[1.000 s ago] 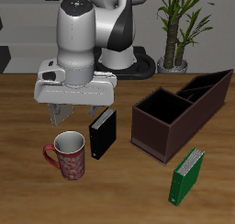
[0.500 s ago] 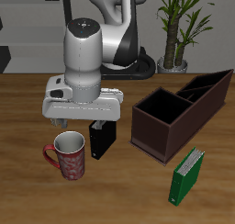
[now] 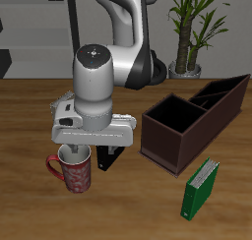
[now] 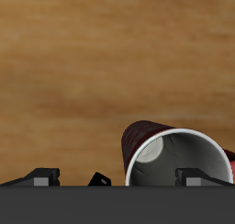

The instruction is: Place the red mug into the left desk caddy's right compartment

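Note:
The red mug (image 3: 75,172) stands upright on the table near the front, its handle pointing away from the caddy. My gripper (image 3: 74,150) hangs directly over it, open, with the fingertips at the mug's rim. In the wrist view the mug (image 4: 151,140) shows its pale inside; my gripper (image 4: 121,176) is open, one finger (image 4: 204,175) over the mug's opening and the other (image 4: 41,177) outside it. The left desk caddy (image 3: 212,114) is a long maroon-brown box beside the mug. Its large square right compartment (image 3: 169,118) is the end nearest the mug.
A small black book (image 3: 106,158) stands between the mug and the caddy, mostly hidden by my gripper. A green book (image 3: 202,188) stands near the front edge. A potted plant (image 3: 197,28) stands at the back.
My gripper has moved down and toward the table's front, from slightly behind the mug to right over the mug's rim. The mug has not moved.

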